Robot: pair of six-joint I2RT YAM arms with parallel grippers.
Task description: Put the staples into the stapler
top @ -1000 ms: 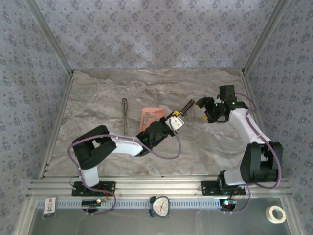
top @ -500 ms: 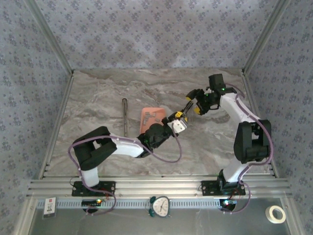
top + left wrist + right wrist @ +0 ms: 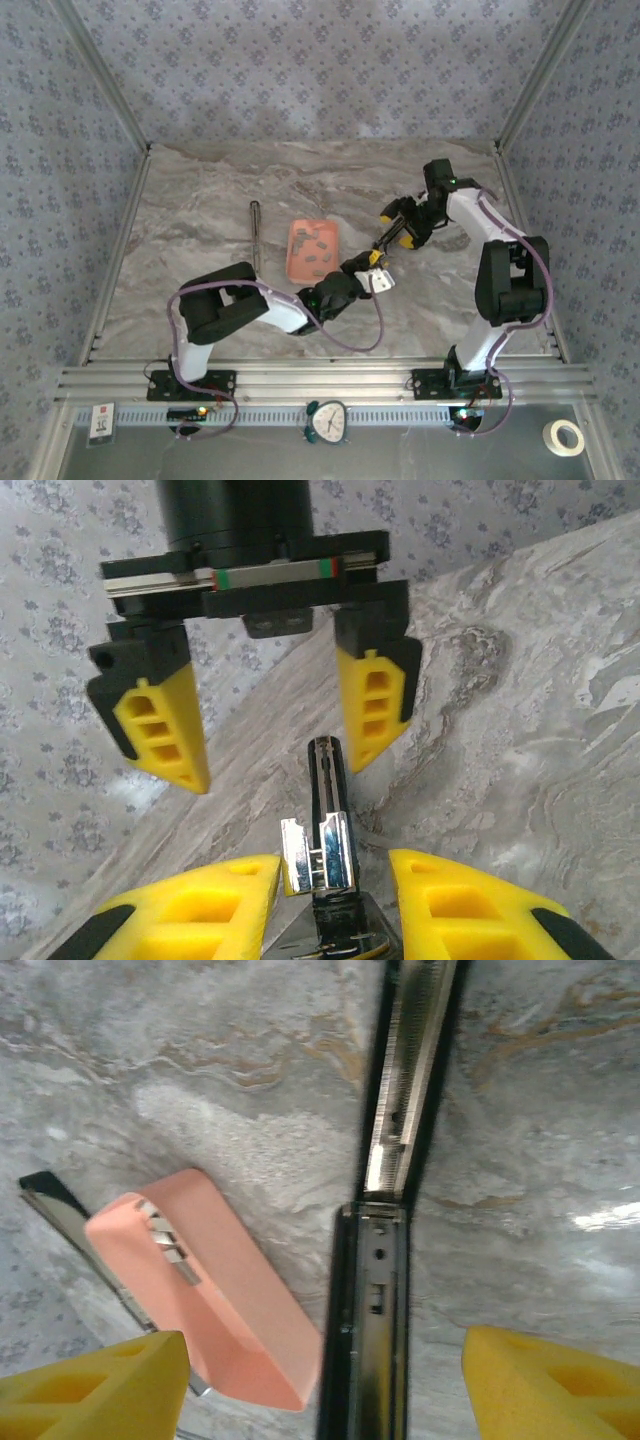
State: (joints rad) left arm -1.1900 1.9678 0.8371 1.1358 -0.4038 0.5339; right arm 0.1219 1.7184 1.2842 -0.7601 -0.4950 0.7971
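Jutting from the left hand (image 3: 335,872), stapler (image 3: 328,815) faces right hand (image 3: 275,768).

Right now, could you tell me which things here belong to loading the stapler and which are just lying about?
Job: stapler; staples; pink tray holding them.
Lying about: slim dark bar; clock; tape roll.

A grey marbled tabletop (image 3: 200,200) boxed in by blue floral-patterned walls (image 3: 300,70).
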